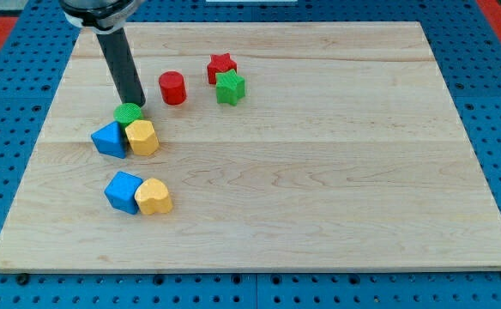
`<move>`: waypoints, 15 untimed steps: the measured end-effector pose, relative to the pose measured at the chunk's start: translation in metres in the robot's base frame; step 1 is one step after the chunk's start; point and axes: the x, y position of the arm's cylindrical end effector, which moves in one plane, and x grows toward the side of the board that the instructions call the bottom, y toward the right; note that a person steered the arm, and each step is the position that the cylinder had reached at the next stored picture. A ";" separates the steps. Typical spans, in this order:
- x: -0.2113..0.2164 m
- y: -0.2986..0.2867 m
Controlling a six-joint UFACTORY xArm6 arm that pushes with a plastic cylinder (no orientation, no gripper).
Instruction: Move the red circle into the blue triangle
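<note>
At the view's left the blue triangle lies on the wooden worktop, touching a yellow hexagon-like block on its right; a green circle sits just above the two, touching both as far as can be made out; below them, a little apart, a blue cube and a yellow heart lie pressed side by side; the dark rod comes down from the view's top left, its upper end set in a grey mount at the frame's top edge, and my tip stands at the green circle's upper right edge, whether touching it or just beside it I cannot tell; there is no gripper on this arm, only the rod, so no spread or pinch to report; to the right of my tip, near but apart, stands the red circle, up and right of the blue triangle, with the green circle and yellow hexagon-like block lying between them; further right a red star and a green star touch, the green one partly covering the red one's lower right.
</note>
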 end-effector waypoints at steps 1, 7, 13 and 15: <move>0.005 -0.006; -0.094 0.066; -0.104 -0.030; -0.063 -0.045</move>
